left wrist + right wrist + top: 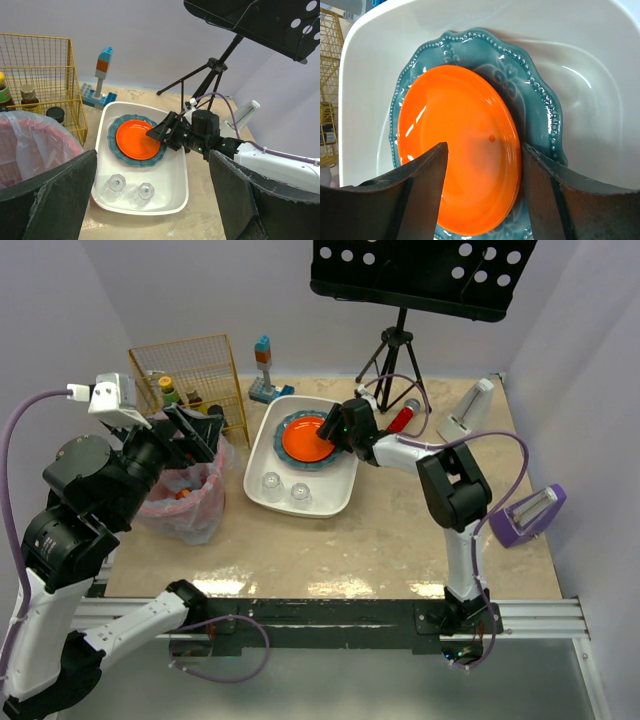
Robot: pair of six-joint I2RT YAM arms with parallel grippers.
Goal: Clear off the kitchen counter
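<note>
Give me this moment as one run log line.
right claw: open above orange plate | orange plate: resting on teal plate inside white tub | left claw: open, empty

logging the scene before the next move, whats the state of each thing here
orange plate, lying flat on the teal plate
teal plate, flat in the white tub
two clear glasses, standing in the tub, apart
plastic bag, mouth open
right gripper, open above the orange plate
left gripper, open, empty
</note>
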